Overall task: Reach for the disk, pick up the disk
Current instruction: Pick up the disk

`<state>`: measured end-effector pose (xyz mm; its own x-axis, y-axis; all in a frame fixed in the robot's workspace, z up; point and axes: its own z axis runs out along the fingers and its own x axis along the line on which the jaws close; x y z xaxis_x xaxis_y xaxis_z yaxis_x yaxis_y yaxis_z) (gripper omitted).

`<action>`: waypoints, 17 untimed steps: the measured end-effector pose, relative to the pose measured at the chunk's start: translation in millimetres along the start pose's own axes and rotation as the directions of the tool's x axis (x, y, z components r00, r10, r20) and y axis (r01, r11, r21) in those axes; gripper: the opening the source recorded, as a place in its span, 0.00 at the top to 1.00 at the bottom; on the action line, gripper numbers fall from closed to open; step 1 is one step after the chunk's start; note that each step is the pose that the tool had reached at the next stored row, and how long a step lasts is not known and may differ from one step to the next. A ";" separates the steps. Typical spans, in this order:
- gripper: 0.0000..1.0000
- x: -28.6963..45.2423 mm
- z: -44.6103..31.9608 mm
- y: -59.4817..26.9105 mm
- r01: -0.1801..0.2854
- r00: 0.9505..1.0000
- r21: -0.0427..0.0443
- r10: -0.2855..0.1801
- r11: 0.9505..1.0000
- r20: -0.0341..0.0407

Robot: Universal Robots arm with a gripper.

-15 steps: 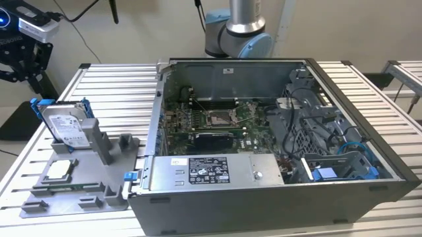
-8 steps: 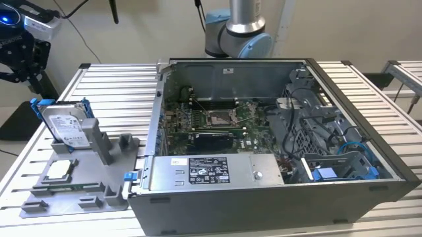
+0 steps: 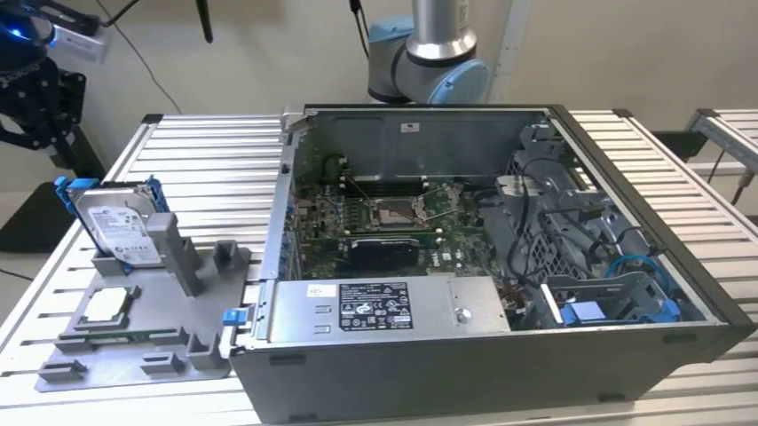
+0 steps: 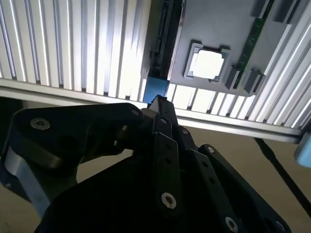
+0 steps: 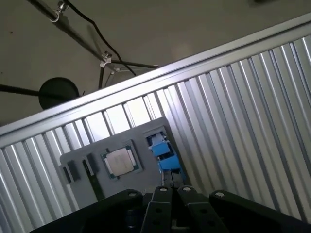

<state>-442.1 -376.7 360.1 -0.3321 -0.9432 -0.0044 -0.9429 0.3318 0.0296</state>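
Note:
The disk point(image 3: 119, 226) is a silver drive with a white label in a blue frame. It stands tilted on edge in a slot of a grey holder point(image 3: 148, 351) on the exterior view's left. My black gripper point(image 3: 30, 129) hangs high above the table's far left corner, well above and apart from the disk. In both wrist views the disk's blue frame point(image 4: 156, 88) point(image 5: 163, 153) shows edge-on just past the fingertips point(image 4: 158, 103) point(image 5: 163, 193). The fingers are shut together with nothing between them.
A small square silver chip point(image 3: 105, 303) point(image 4: 208, 64) point(image 5: 120, 161) lies in the same grey holder. An open computer case point(image 3: 474, 266) fills the middle of the slatted metal table point(image 3: 201, 169), with a blue bay piece point(image 3: 587, 312) inside. The arm's base point(image 3: 427, 53) stands behind the case.

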 end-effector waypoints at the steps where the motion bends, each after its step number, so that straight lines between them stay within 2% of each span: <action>1: 1.00 0.0 0.1 0.0 0.016 1.000 0.000 -0.016 1.000 0.000; 4: 1.00 0.0 0.7 0.0 0.071 0.997 0.001 -0.071 0.997 -0.002; 6: 1.00 0.0 1.3 0.0 0.108 0.994 0.000 -0.108 0.994 -0.003; 12: 1.00 -0.1 3.2 -0.4 0.210 0.978 0.000 -0.210 0.978 -0.006; 13: 1.00 -0.2 3.3 -0.5 0.218 0.976 -0.001 -0.218 0.976 -0.006; 16: 1.00 -0.1 3.3 -0.6 0.222 0.975 -0.001 -0.222 0.975 -0.006; 17: 0.00 -0.2 3.2 -0.6 0.222 0.975 -0.001 -0.222 0.975 -0.006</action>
<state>-441.5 -376.7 356.8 -0.1142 -0.9934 -0.0048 -0.9931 0.1140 0.0286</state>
